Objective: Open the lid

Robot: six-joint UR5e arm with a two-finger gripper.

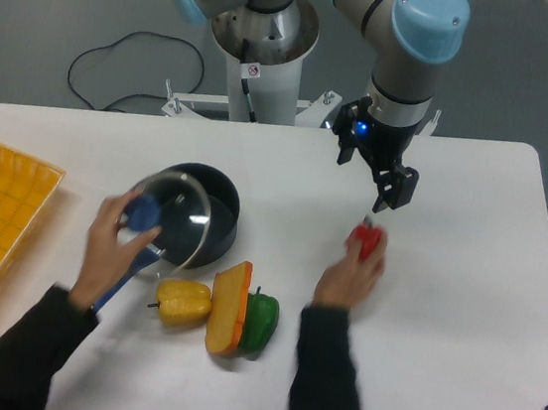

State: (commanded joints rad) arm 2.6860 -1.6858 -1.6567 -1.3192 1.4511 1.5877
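Camera view: a hand (120,236) tilts the lid (168,214) over the pan (214,220), seemingly covering it; the tool (370,182) hangs open, empty, near the desk's (460,318) back edge.

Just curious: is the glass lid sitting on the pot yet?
Not seated. A hand holds the lid by its knob, tilted over the saucepan, whose far rim shows uncovered.

- A robotics lab is indicated by the UR5e arm (414,42) mounted on a metal pedestal (264,54).
- A plain white table (450,317), grey floor (69,0) and trailing black cable (123,51) are seen.
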